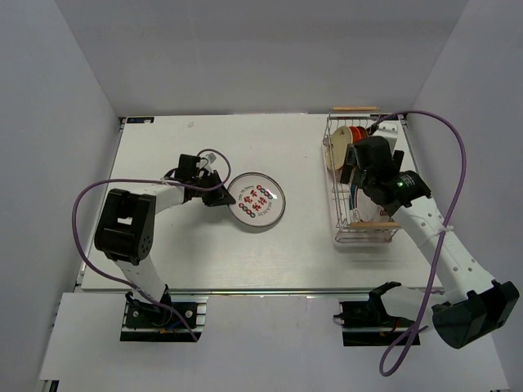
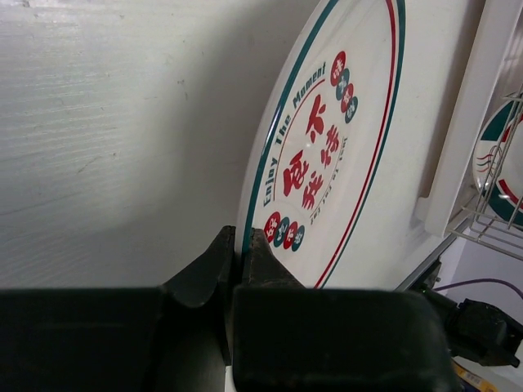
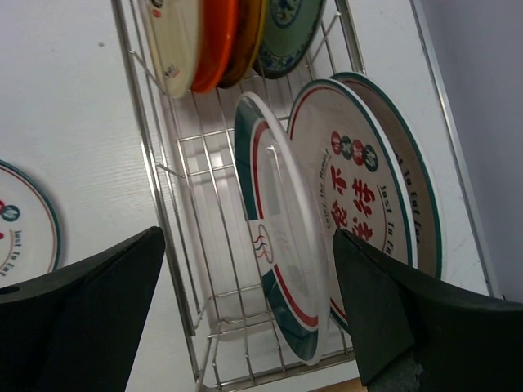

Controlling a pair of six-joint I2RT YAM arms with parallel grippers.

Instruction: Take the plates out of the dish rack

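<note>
Left claw [image 1: 219, 198] pinches the rim of one plate [image 1: 257, 201], which lies on the surface [image 1: 180, 253] left of the rack [image 1: 339, 238]. Right claw [image 3: 249, 245] hangs spread wide over the rack, straddling an upright plate [image 3: 282, 269], apparently to grasp it.

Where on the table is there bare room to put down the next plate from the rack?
Free: the table strip between the centre plate and the rack; the near band before that plate; the far-left corner behind the left end effector. Crowded: inside the rack, plates standing close under the open right end effector.
</note>
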